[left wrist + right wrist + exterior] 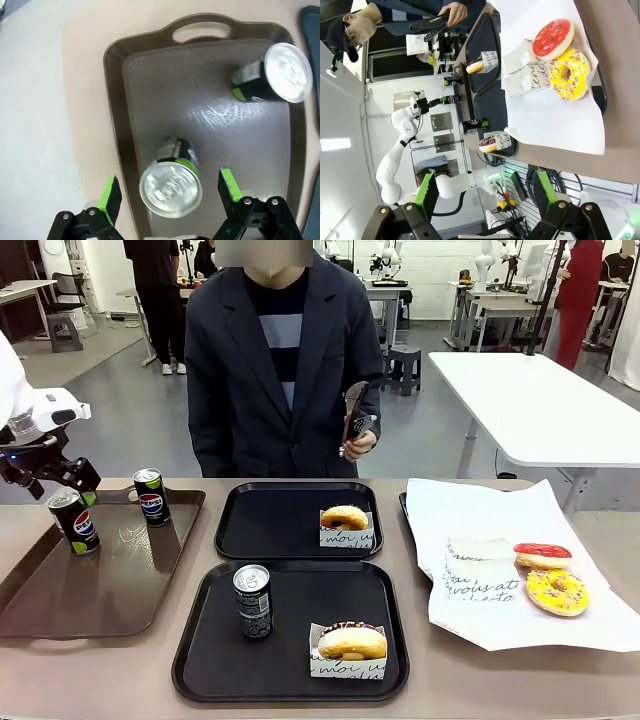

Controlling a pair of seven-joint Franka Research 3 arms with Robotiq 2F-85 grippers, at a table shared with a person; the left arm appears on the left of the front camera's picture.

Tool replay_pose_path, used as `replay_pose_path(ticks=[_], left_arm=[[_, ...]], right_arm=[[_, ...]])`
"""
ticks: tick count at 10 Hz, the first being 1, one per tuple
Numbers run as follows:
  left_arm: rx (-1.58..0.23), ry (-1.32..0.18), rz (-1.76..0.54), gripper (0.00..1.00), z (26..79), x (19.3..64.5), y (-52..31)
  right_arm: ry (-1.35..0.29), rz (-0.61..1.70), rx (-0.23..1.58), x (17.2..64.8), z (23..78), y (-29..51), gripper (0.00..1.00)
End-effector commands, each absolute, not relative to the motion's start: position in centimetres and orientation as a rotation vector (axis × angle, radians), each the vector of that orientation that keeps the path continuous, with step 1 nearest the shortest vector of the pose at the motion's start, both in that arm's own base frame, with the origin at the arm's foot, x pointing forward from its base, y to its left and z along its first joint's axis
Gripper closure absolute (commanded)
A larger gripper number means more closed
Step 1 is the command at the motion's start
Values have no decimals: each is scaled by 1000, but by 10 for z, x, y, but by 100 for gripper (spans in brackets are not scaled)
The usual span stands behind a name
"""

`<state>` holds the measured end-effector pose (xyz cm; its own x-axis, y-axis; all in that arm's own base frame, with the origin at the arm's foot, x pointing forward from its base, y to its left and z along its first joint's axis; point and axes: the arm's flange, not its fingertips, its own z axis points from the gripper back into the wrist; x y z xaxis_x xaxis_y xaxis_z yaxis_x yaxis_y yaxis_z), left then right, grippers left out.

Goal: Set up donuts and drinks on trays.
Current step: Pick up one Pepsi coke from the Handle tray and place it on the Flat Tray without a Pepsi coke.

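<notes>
Left end effector [169,194], fingers apart, hangs straight above upright can [171,186] by brown tray's [125,100] left rim; fingers straddle it.

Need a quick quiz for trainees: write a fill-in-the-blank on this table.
The long brown plastic tray holds ___ slim black Pepsi cans.
The far matte black square tray holds a sleeved golden-glazed donut but no drink ___.
The left gripper, jaws ___, hangs over one can.
Missing: two; can; open.
</notes>
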<state>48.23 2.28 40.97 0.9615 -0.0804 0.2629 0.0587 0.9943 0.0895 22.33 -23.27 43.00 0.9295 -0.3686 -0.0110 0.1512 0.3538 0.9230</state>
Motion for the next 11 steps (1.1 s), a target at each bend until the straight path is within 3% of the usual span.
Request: replay_pose_path(ticks=[1,4,11], left_arm=[[130,-210,-1,0,405,500,21],[101,-153,3,0,398,517,23],[0,-138,19,0,398,498,31]], right_arm=[[-239,-330,1190,225,430,-231,0],[-239,-330,1190,225,430,-231,0],[-239,-330,1190,225,430,-231,0]])
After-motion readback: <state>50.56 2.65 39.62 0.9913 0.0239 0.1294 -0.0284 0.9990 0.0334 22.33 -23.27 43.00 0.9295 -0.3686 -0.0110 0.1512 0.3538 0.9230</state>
